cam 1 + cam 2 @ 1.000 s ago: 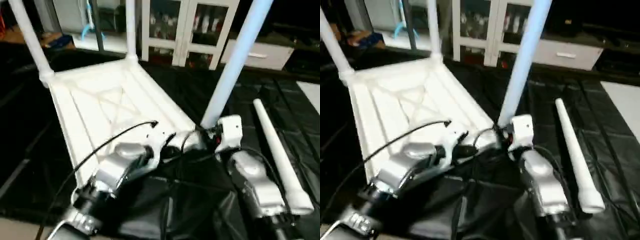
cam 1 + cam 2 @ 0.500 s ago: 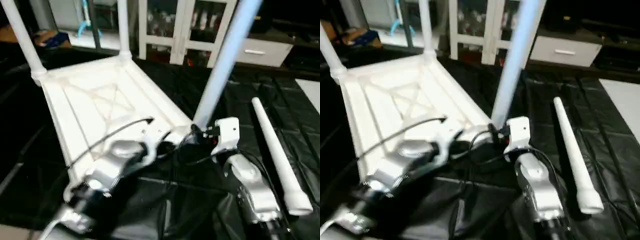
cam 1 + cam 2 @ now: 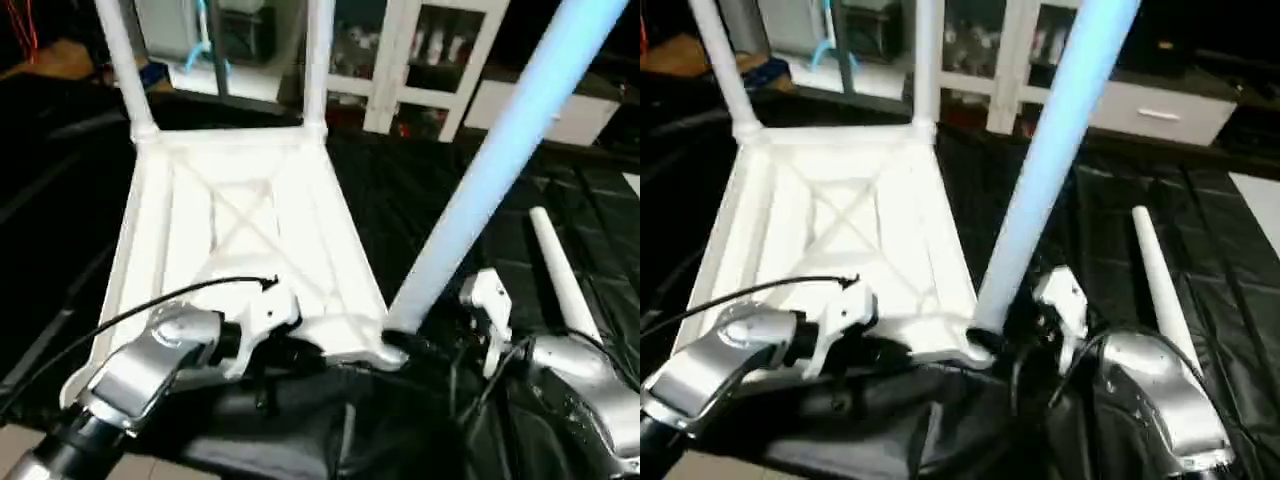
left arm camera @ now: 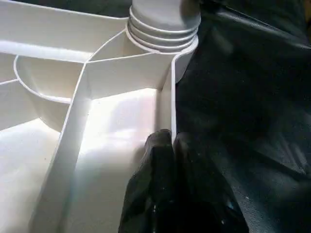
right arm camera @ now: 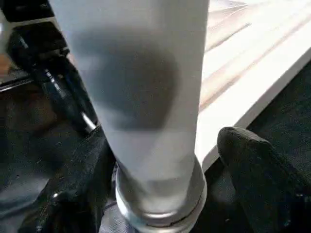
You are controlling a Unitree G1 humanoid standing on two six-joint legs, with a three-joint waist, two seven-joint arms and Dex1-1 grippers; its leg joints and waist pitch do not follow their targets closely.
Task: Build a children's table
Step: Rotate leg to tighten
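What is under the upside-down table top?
The table top lies on black sheeting. Whatever is beneath its middle is covered.

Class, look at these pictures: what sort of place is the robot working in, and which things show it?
Probably an indoor room set up as a work area: a white glass-door cabinet stands behind, black sheeting covers the work surface, and the upturned table top lies on it.

The table top and its legs look like smooth white plastic with a slight sheen. Under them lies wrinkled, glossy black sheeting; the forearms are brushed silver metal
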